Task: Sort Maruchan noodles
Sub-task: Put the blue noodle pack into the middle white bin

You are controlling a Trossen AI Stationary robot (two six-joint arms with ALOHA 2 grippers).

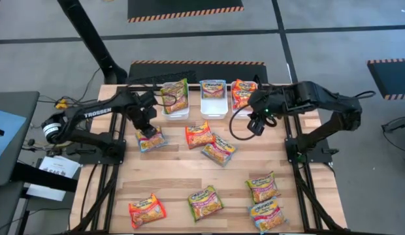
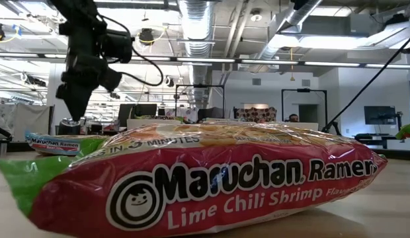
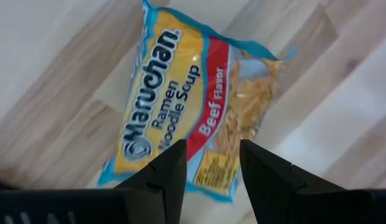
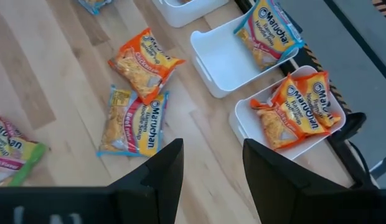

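Here, taken from the left gripper rightward. Left gripper: over a blue-edged beef packet on the wooden table, fingers spread, hovering above the packet without pinching it. Right of that packet: an orange packet overlapping another blue-edged packet. Behind them, three white bins, each holding one kind of packet: green, blue, orange. Right gripper: just beside the orange bin, fingers apart, empty. Nearer the front edge: four more packets, green-, red- and blue-edged. Low view only: a Lime Chili Shrimp packet fills the foreground, hiding most of the table. Left wrist view only: the Beef Flavor label.
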